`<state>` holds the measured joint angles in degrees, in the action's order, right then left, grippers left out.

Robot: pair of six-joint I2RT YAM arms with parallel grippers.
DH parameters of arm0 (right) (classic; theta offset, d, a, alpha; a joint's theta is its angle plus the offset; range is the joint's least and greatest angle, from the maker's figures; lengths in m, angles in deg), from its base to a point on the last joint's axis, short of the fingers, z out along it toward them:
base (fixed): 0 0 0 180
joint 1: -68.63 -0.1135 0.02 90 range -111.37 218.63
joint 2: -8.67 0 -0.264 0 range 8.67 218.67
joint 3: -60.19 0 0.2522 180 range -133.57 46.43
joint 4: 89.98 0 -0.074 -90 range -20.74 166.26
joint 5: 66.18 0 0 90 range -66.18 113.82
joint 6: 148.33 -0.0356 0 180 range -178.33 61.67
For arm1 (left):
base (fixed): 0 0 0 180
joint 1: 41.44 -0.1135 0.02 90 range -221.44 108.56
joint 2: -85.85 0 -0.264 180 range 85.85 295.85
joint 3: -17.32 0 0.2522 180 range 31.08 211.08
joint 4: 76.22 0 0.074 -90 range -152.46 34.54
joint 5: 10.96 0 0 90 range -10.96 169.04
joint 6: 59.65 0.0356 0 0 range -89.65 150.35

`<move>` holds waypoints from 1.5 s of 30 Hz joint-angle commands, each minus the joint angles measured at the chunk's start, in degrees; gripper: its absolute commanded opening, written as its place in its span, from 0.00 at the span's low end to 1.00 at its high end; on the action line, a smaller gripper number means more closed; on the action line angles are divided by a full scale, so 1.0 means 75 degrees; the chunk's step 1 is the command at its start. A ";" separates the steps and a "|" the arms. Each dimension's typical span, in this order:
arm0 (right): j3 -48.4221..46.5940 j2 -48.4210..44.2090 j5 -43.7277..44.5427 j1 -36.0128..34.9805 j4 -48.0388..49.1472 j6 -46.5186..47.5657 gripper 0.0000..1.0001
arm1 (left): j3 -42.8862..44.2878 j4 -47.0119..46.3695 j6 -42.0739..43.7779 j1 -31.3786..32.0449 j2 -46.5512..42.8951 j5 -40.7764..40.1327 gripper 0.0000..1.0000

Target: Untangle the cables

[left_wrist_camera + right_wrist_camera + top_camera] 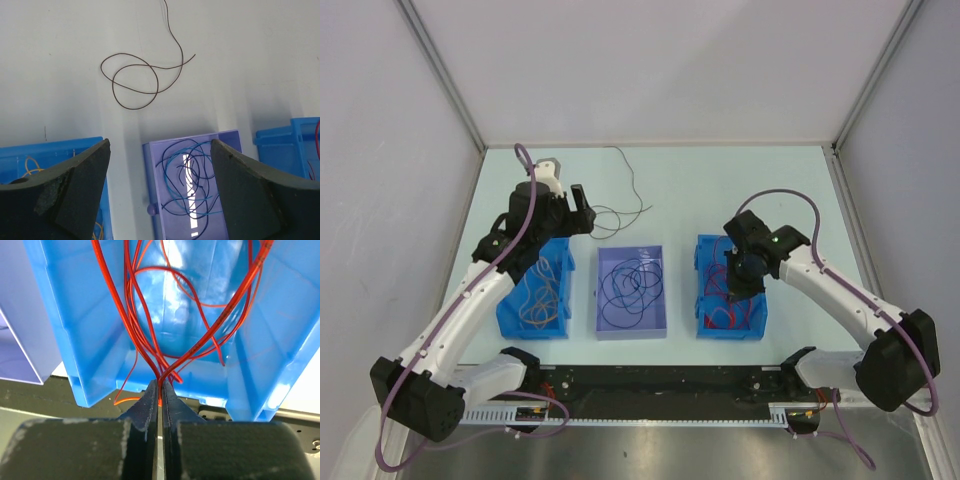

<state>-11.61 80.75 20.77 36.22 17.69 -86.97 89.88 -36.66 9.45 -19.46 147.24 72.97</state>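
Note:
Red cables [145, 315] run up out of the right blue bin [75, 315], and my right gripper [161, 384] is shut on a bunch of them just above that bin [758, 318]. Dark navy and blue cables [630, 285] lie looped in the purple middle bin [632, 328]. Orange-tan cables [542, 295] sit in the left blue bin [510, 318]. One thin brown cable [135, 80] lies loose in loops on the table behind the bins. My left gripper [585, 212] hangs open and empty over the gap between the left and purple bins, near the loose cable [620, 215].
A black rail [660, 385] with both arm bases runs along the table's near edge. White walls with metal corner posts [440, 70] close in the table on three sides. The three bins stand in a row in front of the rail.

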 commanded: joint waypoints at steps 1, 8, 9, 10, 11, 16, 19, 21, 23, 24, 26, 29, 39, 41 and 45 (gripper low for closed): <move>-0.0253 -0.0129 -0.0470 -0.0062 -0.0429 0.0139 0.00 | -0.0059 -0.0124 0.0127 -0.0047 -0.0192 -0.0175 0.86; -0.0265 -0.0445 -0.0472 -0.0168 -0.0734 0.0104 0.00 | -0.0083 -0.0112 0.0139 -0.0047 -0.0333 -0.0351 0.86; -0.0253 -0.0550 -0.0484 -0.0179 -0.0734 0.0069 0.00 | -0.0095 -0.0112 0.0139 -0.0047 -0.0345 -0.0351 0.86; -0.0253 -0.0574 -0.0461 -0.0191 -0.0757 0.0023 0.00 | -0.0083 -0.0112 0.0139 -0.0047 -0.0345 -0.0351 0.86; -0.0253 -0.0598 -0.0472 -0.0191 -0.0781 -0.0001 0.00 | -0.0083 -0.0112 0.0139 -0.0047 -0.0345 -0.0351 0.86; -0.0230 -0.0552 -0.0075 -0.0227 -0.0711 -0.0036 0.00 | -0.0106 -0.0112 0.0139 -0.0047 -0.0415 -0.0340 0.86; -0.0137 -0.0225 0.0020 -0.0098 -0.0500 0.0139 0.00 | -0.0141 -0.0124 0.0127 -0.0047 -0.0462 -0.0340 0.85; -0.0020 -0.0060 -0.0073 -0.0016 -0.0256 0.0233 0.00 | -0.0153 -0.0112 0.0127 -0.0047 -0.0474 -0.0328 0.85; 0.0039 0.0163 -0.0167 0.0136 -0.0102 0.0303 0.00 | -0.0153 -0.0124 0.0127 -0.0047 -0.0485 -0.0351 0.86; 0.0028 0.0187 -0.0179 0.0206 0.0003 0.0362 0.00 | -0.0165 -0.0124 0.0127 -0.0047 -0.0485 -0.0351 0.85; 0.0040 0.0211 -0.0261 0.0580 0.0167 0.0467 0.00 | -0.0153 -0.0112 0.0116 -0.0047 -0.0497 -0.0351 0.85; 0.0016 0.0385 -0.0612 0.1212 0.0577 0.0736 0.06 | -0.0153 -0.0124 0.0127 -0.0036 -0.0521 -0.0351 0.85; -0.1939 0.0632 -0.0555 0.1356 0.0263 0.0983 0.44 | -0.0153 -0.0112 0.0127 -0.0047 -0.0462 -0.0328 0.86; -0.2407 0.0656 -0.0450 0.1356 0.0110 0.1053 0.45 | -0.0153 -0.0135 0.0127 -0.0047 -0.0439 -0.0340 0.86; -0.2842 0.0656 -0.0424 0.1356 0.0413 0.1077 0.45 | -0.0107 -0.0194 0.0092 -0.0047 -0.0299 -0.0340 0.87</move>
<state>-29.25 85.97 17.28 46.58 20.14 -80.26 88.92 -36.55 9.45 -19.46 144.94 71.14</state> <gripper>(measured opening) 0.449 0.864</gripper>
